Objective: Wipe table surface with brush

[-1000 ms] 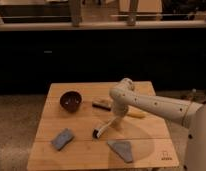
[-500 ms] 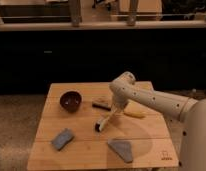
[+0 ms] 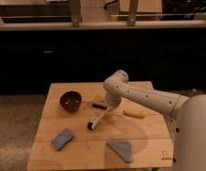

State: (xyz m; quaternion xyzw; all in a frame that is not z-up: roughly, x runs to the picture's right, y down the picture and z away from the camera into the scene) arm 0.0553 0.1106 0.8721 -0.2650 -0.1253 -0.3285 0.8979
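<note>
I see the table surface (image 3: 81, 146) in light wood planks, with a small dark logo (image 3: 166, 156) at its near right corner; at the left, a grey-blue sponge (image 3: 62, 138) lies flat near the front edge; behind it stands a dark bowl (image 3: 71, 101), and I cannot tell whether anything is in it; toward the middle, the brush (image 3: 96, 120) lies slanted, black bristle head down on the wood, white handle rising to the right; a short dark-topped block (image 3: 99, 105) sits just behind it; the gripper (image 3: 109, 109) hangs at the handle's upper end, clenched on the brush; a second grey piece (image 3: 121, 149) lies near the front; a pale yellow object (image 3: 133, 113) rests at the right.
</note>
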